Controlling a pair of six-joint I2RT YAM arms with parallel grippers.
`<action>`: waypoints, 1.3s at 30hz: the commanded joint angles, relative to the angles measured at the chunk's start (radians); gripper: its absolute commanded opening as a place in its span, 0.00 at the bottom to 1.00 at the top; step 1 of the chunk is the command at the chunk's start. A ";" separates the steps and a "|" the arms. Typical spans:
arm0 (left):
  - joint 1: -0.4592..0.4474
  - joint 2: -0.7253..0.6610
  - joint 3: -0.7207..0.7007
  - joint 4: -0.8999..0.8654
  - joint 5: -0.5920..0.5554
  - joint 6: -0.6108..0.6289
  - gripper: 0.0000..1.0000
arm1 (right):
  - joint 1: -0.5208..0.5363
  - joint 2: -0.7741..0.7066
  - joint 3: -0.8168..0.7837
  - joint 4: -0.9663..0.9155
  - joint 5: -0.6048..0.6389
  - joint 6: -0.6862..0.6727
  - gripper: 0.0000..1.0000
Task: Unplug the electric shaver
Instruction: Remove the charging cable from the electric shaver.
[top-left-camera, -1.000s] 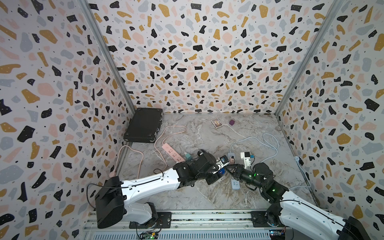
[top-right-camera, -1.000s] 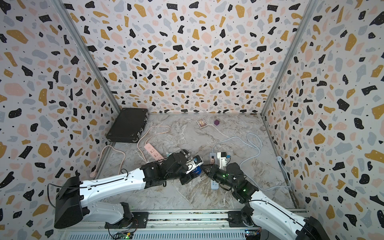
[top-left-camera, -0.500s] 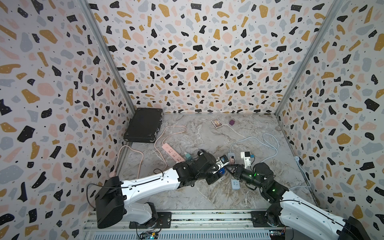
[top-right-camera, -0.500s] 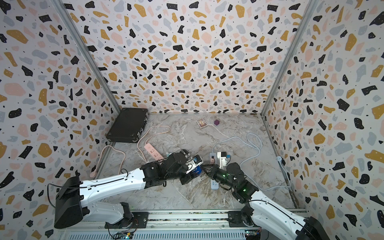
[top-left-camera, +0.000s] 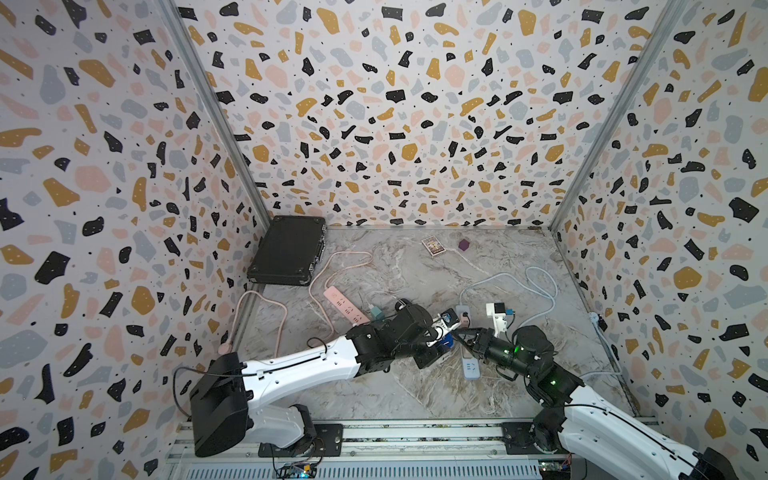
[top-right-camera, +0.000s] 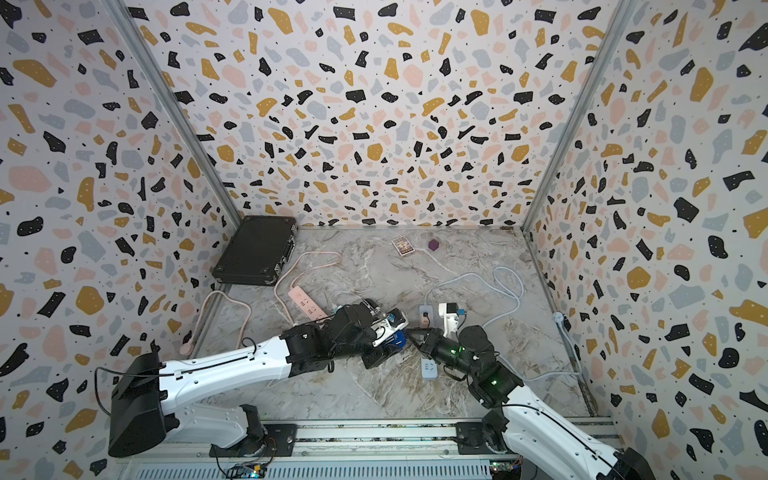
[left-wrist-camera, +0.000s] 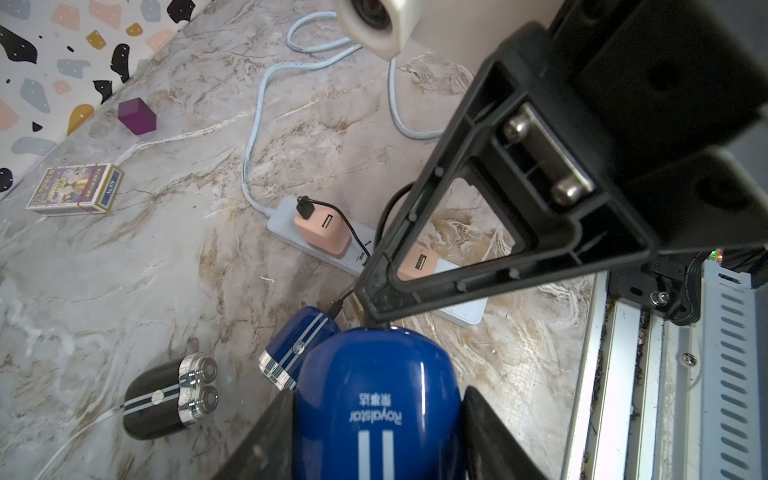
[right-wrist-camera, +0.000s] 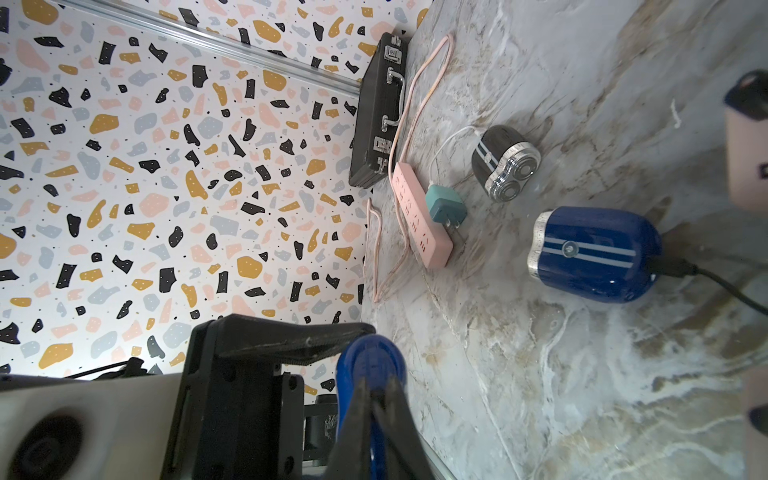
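Blue Royalstar shaver: just beside the grey power strip, body clamped in the part-open left pincer, long axis aimed at the shut right pincer meeting its cord end, likely pinching the plug, which is hidden.

Both top views are bright and evenly lit by diffuse overhead light, with faint soft shadows under the arms on the marble floor, wide-angle bowing along the wall edges and small detail soft. Left wrist view is sharp mid-field, with white glare streaks on the blue shaver. In the right wrist view the pink adapter at the frame edge is blurred, and the near white camera housing is out of focus.
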 joint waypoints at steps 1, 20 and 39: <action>-0.004 -0.005 0.003 0.005 0.050 -0.009 0.35 | -0.027 -0.026 0.018 0.012 -0.005 0.001 0.00; -0.004 -0.010 -0.026 -0.040 0.084 -0.022 0.31 | -0.143 -0.039 0.048 -0.038 -0.080 -0.027 0.00; -0.004 -0.014 -0.048 -0.016 0.073 -0.065 0.28 | -0.149 -0.137 0.119 -0.244 0.038 -0.154 0.00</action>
